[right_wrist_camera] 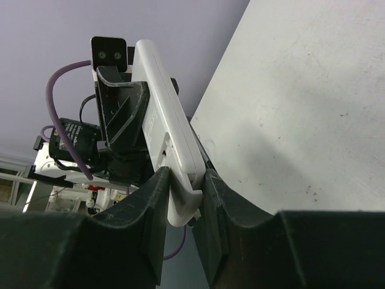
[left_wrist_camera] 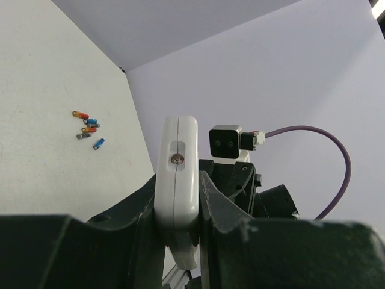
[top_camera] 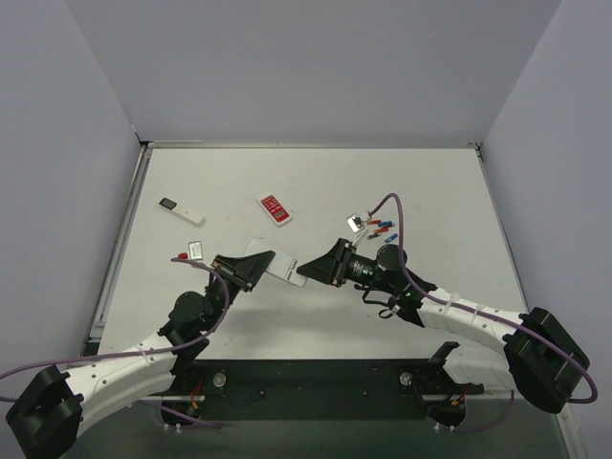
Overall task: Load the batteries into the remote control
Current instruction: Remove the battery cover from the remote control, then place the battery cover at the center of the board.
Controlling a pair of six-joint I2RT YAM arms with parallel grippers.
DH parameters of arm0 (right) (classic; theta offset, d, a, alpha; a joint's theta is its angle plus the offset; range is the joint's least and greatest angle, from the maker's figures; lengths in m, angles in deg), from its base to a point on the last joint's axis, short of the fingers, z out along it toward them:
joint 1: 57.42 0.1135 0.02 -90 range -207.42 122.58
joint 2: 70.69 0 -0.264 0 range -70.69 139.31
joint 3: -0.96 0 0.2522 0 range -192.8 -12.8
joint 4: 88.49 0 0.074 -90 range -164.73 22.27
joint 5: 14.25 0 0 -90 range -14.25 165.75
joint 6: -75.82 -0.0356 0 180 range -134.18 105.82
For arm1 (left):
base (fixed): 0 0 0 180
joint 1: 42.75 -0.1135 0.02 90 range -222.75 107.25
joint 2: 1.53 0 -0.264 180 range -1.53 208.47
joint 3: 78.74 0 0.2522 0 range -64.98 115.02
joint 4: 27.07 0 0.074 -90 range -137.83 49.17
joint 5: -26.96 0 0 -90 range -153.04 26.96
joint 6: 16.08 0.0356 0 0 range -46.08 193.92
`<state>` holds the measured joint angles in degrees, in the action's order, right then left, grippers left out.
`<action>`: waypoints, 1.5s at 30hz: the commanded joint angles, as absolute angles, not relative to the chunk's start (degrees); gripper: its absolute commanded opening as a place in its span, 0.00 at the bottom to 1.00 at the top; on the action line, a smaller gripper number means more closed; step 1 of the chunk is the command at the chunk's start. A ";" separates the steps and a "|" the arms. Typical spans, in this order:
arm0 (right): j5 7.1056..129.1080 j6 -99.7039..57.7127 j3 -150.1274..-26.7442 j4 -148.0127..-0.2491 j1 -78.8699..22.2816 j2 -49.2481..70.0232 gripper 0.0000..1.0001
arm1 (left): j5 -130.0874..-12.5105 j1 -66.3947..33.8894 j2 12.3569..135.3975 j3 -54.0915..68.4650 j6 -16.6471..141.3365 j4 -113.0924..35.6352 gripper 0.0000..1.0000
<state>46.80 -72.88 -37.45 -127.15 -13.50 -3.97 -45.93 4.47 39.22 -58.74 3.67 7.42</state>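
The remote control (top_camera: 284, 271) was held in the air above the middle of the table (top_camera: 430, 191), between the two arms. The left gripper (top_camera: 265, 263) was closed on one end of it and the right gripper (top_camera: 308, 269) was closed on the other end, so the two grippers faced each other with the white body between them.

In the left wrist view, the remote control (left_wrist_camera: 177, 150) stood on its edge between the fingers (left_wrist_camera: 212, 192) of the left gripper (left_wrist_camera: 179, 180), which pressed on both broad sides. A small screw could be seen on the narrow side. In the right wrist view, the right gripper (right_wrist_camera: 186, 180) clamped the remote control (right_wrist_camera: 162, 102) in the same way, and the left gripper (right_wrist_camera: 120, 120) gripped the far end.

The blue batteries (top_camera: 391, 236) lay on the table to the right of the grippers, in a small loose group with some red batteries (top_camera: 373, 225), and nothing touched them. Further back lay a red-faced remote (top_camera: 274, 208) and, to the left, a slim white remote (top_camera: 182, 211).
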 commanded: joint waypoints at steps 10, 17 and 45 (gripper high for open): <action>48.68 -73.86 -33.55 -127.90 -17.86 -3.37 0.01 | -39.93 2.86 46.02 -59.62 10.02 11.91 0.00; 48.06 -71.93 -33.10 -127.81 -20.15 0.13 0.00 | -38.34 0.85 46.99 -61.64 13.02 9.01 0.00; 51.92 -64.02 -38.64 -110.16 -24.81 26.96 0.39 | -39.74 -1.88 19.82 -69.91 7.65 -12.71 0.00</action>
<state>43.34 -69.84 -39.37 -126.21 -23.84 28.35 -38.98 -1.61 19.09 -62.72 8.10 -14.13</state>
